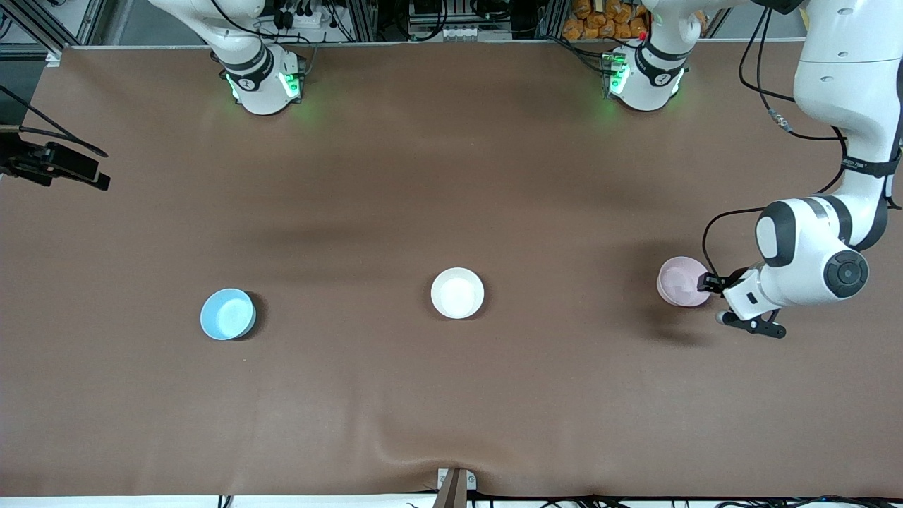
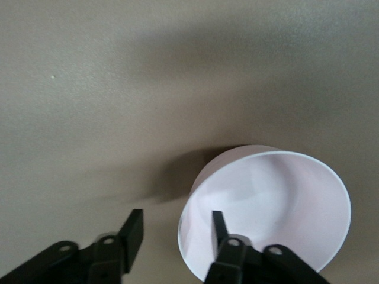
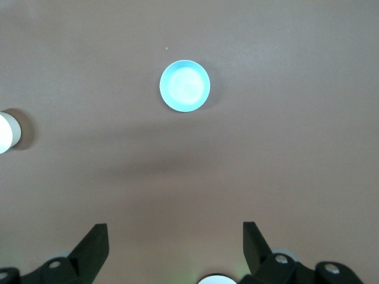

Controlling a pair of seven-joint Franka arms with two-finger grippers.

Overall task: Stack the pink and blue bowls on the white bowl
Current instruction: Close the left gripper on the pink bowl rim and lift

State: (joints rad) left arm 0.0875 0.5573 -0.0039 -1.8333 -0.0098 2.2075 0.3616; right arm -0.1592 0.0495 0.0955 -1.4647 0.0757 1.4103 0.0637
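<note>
the pink bowl sits on the brown table toward the left arm's end. the left gripper is down at its rim, one finger inside the bowl and the other outside; the jaws straddle the wall with a gap, not clamped. the white bowl stands mid-table, the blue bowl toward the right arm's end, all well apart. the right gripper waits high over the table, jaws spread wide, holding nothing.

Even overhead light, soft shadows (slight blur)
</note>
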